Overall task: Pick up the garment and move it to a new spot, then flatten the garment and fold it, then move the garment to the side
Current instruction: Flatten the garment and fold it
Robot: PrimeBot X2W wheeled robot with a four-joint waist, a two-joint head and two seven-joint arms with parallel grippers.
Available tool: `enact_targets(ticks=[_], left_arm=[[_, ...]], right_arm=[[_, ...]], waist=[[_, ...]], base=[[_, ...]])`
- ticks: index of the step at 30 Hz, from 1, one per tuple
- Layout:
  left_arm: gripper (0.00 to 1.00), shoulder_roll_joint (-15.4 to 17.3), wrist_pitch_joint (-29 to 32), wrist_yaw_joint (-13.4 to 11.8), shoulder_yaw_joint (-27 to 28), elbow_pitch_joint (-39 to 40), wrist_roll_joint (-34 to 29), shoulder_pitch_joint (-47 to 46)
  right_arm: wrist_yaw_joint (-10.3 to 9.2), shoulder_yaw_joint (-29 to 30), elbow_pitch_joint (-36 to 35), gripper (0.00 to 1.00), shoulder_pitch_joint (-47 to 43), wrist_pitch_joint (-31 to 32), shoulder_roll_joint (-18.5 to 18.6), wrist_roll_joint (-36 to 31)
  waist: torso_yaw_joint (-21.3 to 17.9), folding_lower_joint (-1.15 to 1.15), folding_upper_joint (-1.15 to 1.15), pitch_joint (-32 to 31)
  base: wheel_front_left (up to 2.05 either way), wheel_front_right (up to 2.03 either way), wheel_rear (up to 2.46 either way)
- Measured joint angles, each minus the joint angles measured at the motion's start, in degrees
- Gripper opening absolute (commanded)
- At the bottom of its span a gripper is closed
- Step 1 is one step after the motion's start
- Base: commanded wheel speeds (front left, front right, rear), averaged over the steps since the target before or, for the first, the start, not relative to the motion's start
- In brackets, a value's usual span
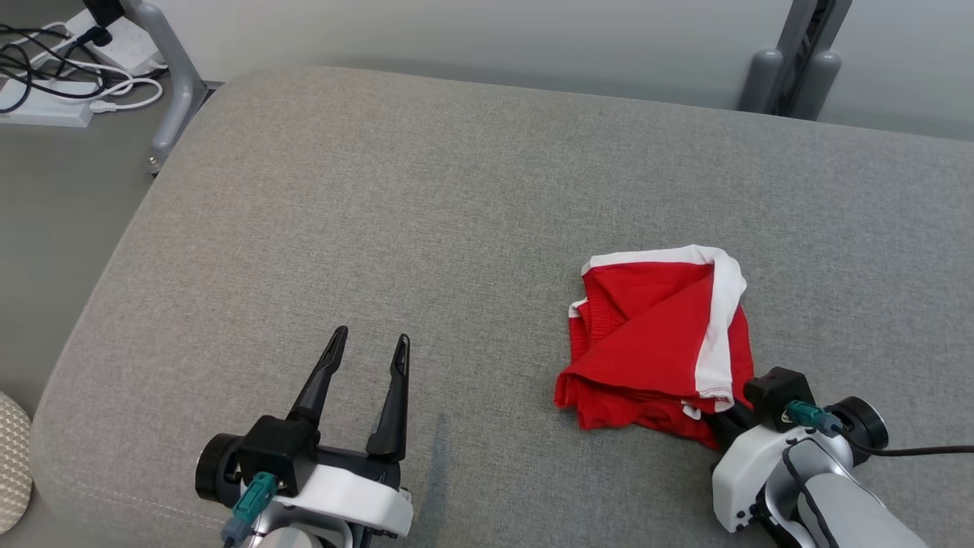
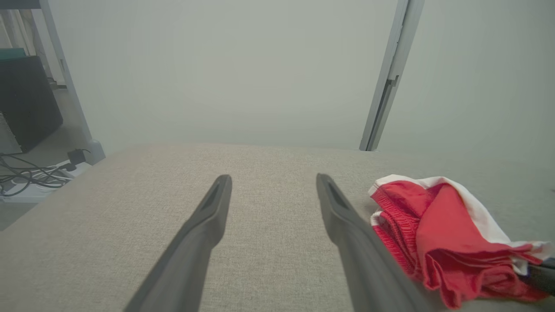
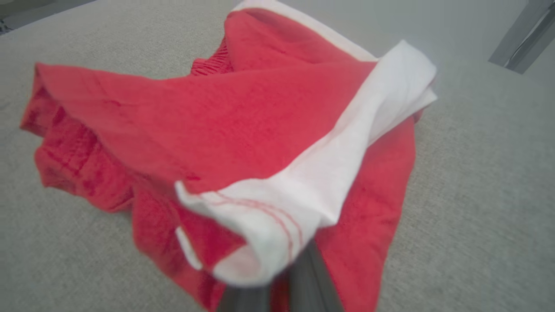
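At the near left of the grey cushion, your left gripper is sitting low, with its fingers pointing away from you and standing spread wide with nothing between them. Toward the near right, your right gripper is reaching in at a slant from the lower right. Its fingers are pressed together, pinching the near white-hemmed corner of the garment. That red garment is lying in a loose folded bundle on the cushion's right half, well apart from the left gripper. Open cushion is stretching across the left half and the far side. Its rounded edge is running down your left. Beyond that edge, a power strip with cables is sitting on the floor beside a grey frame leg.
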State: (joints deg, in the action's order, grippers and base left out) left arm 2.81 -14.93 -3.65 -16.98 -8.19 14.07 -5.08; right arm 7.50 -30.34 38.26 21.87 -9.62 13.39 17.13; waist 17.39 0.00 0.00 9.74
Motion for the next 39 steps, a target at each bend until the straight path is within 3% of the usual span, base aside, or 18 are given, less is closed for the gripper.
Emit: enact_targets(ticks=[19,28,39], left_arm=[[1.0,0.0,0.0,-0.9,-1.8,0.4,1.8,-0.1],[1.0,0.0,0.0,-1.2,-3.5,0.3,3.4,-1.2],[1.0,0.0,0.0,-2.0,-5.7,0.4,4.8,-1.9]], right_arm=[[0.0,-1.9,-2.7,0.0,7.9,2.7,3.5,1.6],[0.0,-4.0,0.9,0.0,13.9,4.4,5.1,3.9],[0.0,-8.9,6.1,0.0,20.3,4.4,4.2,7.1]], waist=[[3.5,0.0,0.0,0.3],[7.0,0.0,0.0,2.3],[10.7,0.0,0.0,4.0]], base=[[0.0,0.0,0.0],[0.0,0.0,0.0],[0.0,0.0,0.0]])
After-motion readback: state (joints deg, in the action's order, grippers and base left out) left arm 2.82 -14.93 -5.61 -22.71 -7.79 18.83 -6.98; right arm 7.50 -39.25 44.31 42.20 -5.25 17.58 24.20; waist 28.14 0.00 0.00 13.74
